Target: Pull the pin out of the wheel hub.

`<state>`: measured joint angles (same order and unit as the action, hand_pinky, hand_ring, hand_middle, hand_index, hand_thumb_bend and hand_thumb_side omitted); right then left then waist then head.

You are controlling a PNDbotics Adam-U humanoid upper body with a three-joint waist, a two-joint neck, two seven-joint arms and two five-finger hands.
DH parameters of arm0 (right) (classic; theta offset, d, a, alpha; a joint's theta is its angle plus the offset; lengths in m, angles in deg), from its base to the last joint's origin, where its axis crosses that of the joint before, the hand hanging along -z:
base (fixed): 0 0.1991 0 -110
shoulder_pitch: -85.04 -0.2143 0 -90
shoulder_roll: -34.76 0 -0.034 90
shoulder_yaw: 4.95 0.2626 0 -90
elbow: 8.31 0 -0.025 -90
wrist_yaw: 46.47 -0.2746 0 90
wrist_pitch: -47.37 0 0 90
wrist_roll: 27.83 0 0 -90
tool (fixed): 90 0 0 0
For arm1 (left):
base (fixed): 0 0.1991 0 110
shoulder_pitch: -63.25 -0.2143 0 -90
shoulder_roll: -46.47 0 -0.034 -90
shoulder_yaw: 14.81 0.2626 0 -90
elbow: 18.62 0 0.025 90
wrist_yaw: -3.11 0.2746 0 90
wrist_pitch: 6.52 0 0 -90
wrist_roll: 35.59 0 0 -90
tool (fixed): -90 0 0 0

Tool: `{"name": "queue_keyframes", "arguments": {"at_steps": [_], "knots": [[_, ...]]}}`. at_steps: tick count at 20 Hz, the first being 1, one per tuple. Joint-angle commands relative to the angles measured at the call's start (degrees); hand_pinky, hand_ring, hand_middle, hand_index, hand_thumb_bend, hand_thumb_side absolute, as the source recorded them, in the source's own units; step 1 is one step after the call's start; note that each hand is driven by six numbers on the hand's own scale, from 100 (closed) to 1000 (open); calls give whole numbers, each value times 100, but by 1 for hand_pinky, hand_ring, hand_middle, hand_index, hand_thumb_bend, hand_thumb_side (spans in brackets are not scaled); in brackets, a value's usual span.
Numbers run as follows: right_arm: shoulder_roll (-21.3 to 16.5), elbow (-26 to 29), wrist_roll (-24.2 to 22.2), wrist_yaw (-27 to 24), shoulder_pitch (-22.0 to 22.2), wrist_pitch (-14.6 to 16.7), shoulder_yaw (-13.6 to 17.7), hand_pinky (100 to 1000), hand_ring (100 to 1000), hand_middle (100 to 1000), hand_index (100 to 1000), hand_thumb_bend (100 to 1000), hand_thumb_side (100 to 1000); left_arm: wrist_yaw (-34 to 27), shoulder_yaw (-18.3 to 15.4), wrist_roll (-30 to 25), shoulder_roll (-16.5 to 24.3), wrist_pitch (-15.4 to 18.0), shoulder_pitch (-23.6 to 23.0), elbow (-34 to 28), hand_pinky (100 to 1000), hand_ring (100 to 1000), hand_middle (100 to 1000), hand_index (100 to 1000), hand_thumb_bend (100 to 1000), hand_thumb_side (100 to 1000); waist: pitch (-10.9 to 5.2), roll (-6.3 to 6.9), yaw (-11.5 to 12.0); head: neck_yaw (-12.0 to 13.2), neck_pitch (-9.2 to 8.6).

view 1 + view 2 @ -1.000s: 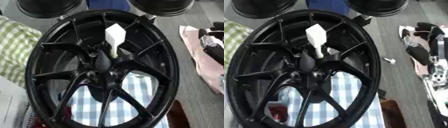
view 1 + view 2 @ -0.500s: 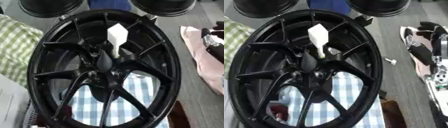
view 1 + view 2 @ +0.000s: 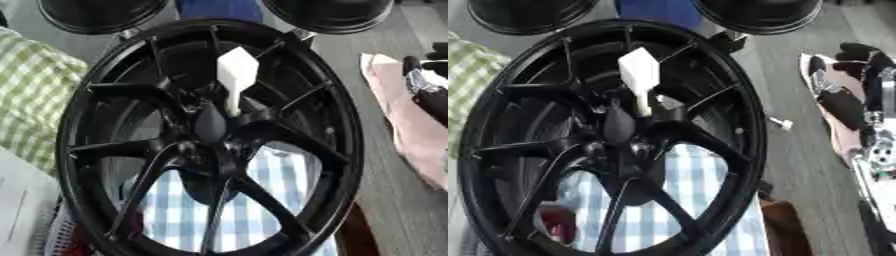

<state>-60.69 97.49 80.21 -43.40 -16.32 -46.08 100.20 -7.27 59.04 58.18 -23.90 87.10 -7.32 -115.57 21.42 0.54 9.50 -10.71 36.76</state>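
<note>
A big black wheel point(image 3: 131, 90) with several spokes fills the middle of both views. A white pin point(image 3: 236, 75) with a wide angular head stands up out of its hub point(image 3: 210, 125), tilted a little away from me. My right hand point(image 3: 843, 106), black with silver joints, lies at the right edge over a pink cloth point(image 3: 411, 130), well apart from the wheel and the pin. It holds nothing that I can make out. My left hand shows in no view.
Two more black wheels point(image 3: 96, 15) point(image 3: 754, 15) stand at the far edge, with something blue point(image 3: 658, 10) between them. A green checked cloth point(image 3: 31, 100) lies left, a blue checked cloth point(image 3: 184, 210) under the wheel. A small white piece point(image 3: 781, 123) lies right of the rim.
The whole picture has shifted a little, so the camera moved. The pin still stands in the hub. My right hand stays at the right edge, hardly moved.
</note>
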Motion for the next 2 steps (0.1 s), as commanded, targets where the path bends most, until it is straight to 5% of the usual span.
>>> {"name": "queue_keyframes", "arguments": {"at_steps": [1,2], "knots": [[-139,136,-43,-20,-75,15,2,847,689,641,741,385,268,-318,-163,321,-321,-172,-95,-523,673,611,648,719,493,626,-156,-80,-11,24,-19],[-136,137,-56,-17,-85,15,-8,847,689,641,741,387,268,-413,-181,415,-475,-260,-168,-626,672,610,646,718,491,626,-154,-80,-21,26,-19]]}}
